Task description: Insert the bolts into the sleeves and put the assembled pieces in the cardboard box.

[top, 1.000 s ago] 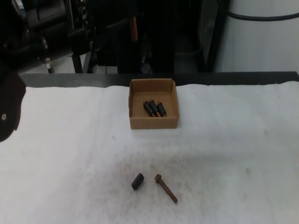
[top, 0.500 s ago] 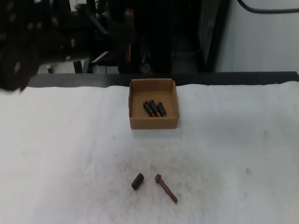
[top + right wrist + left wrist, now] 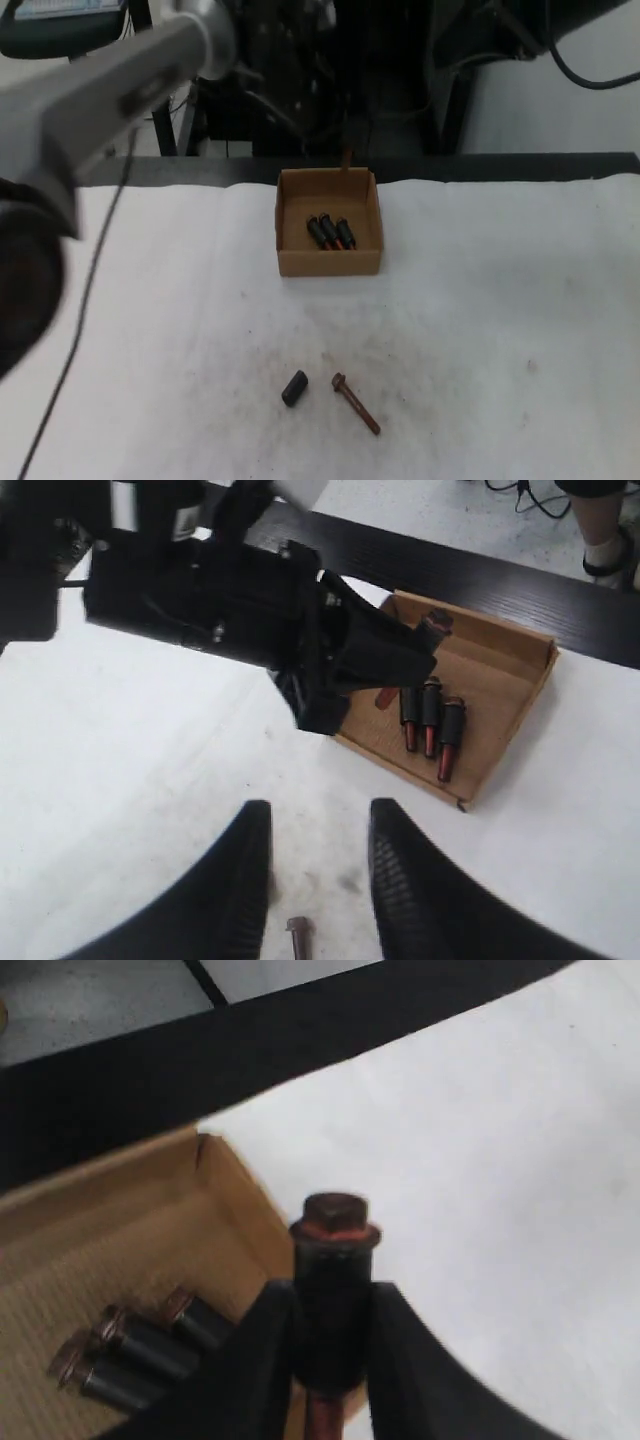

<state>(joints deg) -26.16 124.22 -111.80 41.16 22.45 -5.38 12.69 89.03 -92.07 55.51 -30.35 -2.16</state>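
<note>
- Swung in since half a second ago: grey link of an arm (image 3: 120, 90), now crossing the view left of the cardboard box (image 3: 330, 263); no shift in the box or the loose parts.
- Pinched in the left pincer (image 3: 335, 1295): an assembled piece (image 3: 333, 1250), gripped around its dark sleeve, bolt head up, hanging over the box's rim near a corner.
- Partly open with nothing between its fingers: the right pincer (image 3: 320, 815), hovering on the box's near side, above the loose bolt (image 3: 298, 935).
- Lying side by side inside the box: three finished pieces (image 3: 330, 233).
- Resting on the white worktop (image 3: 500, 300), well to the near side of the box: loose sleeve (image 3: 294, 388) and that bolt, just beside each other but not touching.
- Judged small, stiff and light for metal; round, so likely to roll once released and to slip in a shallow grip.
- Judged loosely fitted: bolt liable to slide out of its sleeve if tipped head-down, so best kept head-up or level until low inside the box.
- Best hold for the loose sleeve: across its middle, squarely on the curved sides; for the bolt: on the shank just below the head, leaving the tip free for insertion.
</note>
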